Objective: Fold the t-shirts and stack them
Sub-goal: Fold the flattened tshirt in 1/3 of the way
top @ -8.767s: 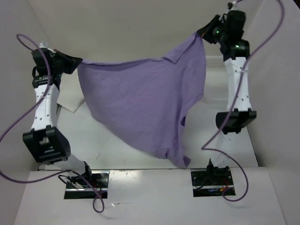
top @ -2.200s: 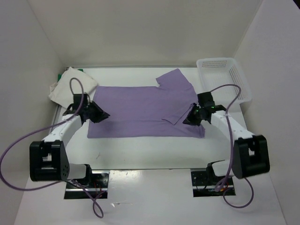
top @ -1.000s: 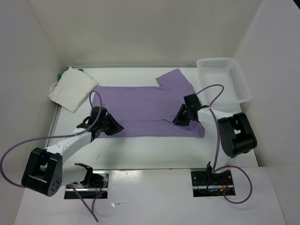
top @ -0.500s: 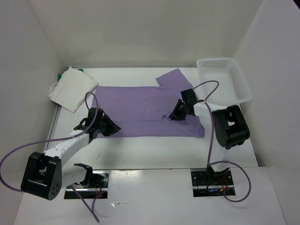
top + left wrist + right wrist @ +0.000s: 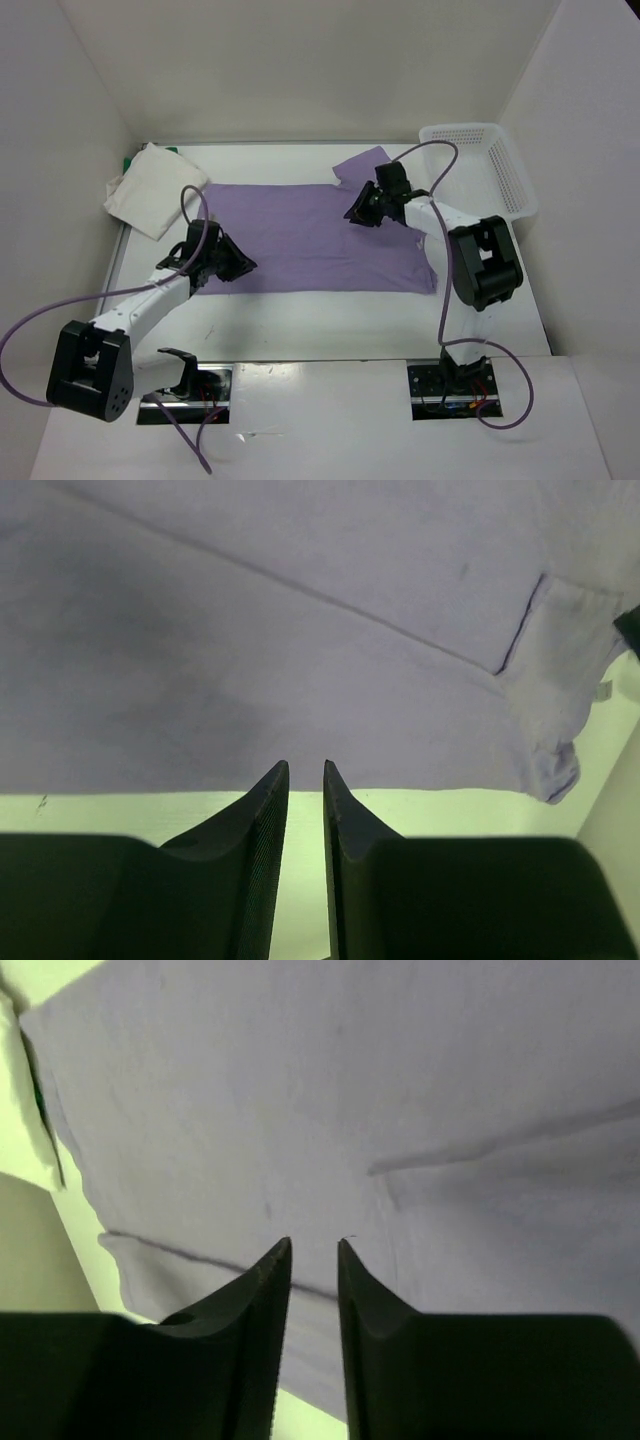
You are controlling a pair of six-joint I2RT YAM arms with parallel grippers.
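Purple jersey is filling the middle of the table [image 5: 300, 310]: the purple shirt [image 5: 300, 235] is lying spread flat as a wide rectangle, one sleeve [image 5: 362, 165] poking out toward the far right, so by the look of it its folding is barely begun. At the far left corner the white shirt [image 5: 155, 188] is sitting as a neat, thick folded pad with a sliver of the green shirt [image 5: 128, 163] peeking out under it, which suggests two are done and stacked and only the purple one is left to fold and add. The left gripper [image 5: 236, 266] is hovering low at the shirt's near-left hem, its fingers almost pressed together with only a thin slit and nothing between them. The right gripper [image 5: 354, 214] is doing the same over the cloth by the sleeve seam, also empty. Up close, the fabric is showing thin, matte and soft, with stitched seams and a corner curling limply at the hem. The basket [image 5: 495, 165], hard white perforated plastic, is standing at the far right, apart from the shirts.
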